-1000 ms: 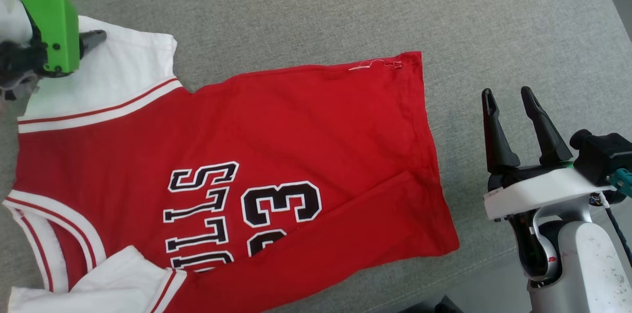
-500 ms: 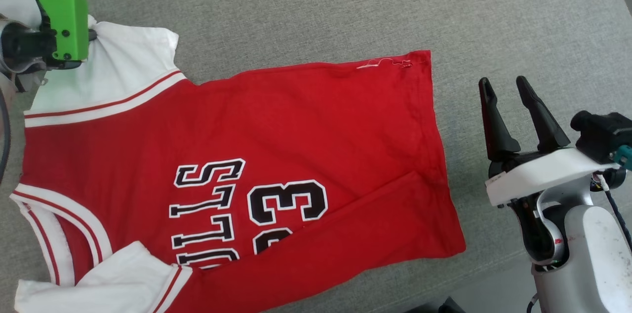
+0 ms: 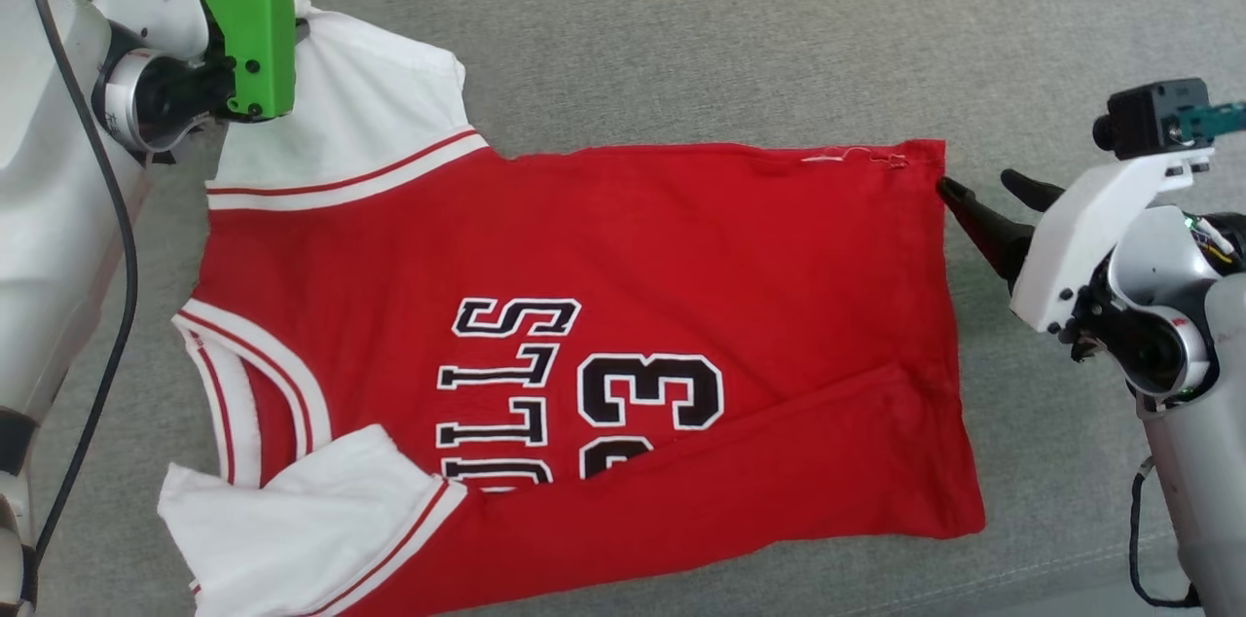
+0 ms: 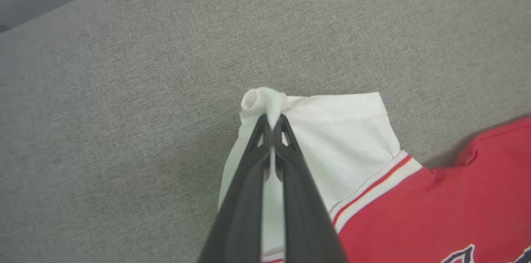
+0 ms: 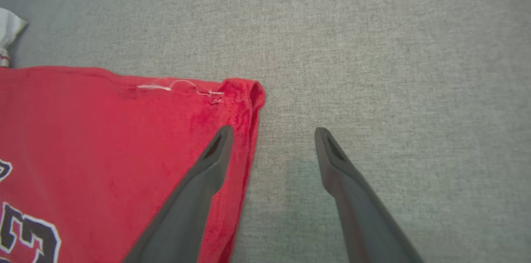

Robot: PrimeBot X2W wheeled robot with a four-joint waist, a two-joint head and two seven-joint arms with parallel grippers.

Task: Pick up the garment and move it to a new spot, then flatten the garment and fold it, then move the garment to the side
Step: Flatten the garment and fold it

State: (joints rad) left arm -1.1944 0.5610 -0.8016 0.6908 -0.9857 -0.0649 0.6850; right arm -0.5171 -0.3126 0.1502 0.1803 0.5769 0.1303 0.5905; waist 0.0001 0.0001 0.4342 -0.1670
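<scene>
The garment (image 3: 623, 306), lettered "ULLS 23": left claw (image 4: 272, 121) clamps its sleeve (image 4: 344, 138), right claw (image 5: 274, 131) spread.

the garment (image 3: 681, 247) bears black, white-outlined letters lying sideways, "ulls" readable, the "u" partly under a fold; beside them the number 23, its 2 half covered.

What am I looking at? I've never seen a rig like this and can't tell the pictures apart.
It's a two-armed robot. The wide picture is from its head, looking down; the others are from wrist cameras looking along each gripper's dark fingers. A red jersey with white sleeves lies on a grey fabric surface. The left gripper is shut on the tip of one white sleeve. The right gripper is open, holding nothing, one finger over the jersey's hem, the other over fabric.
</scene>
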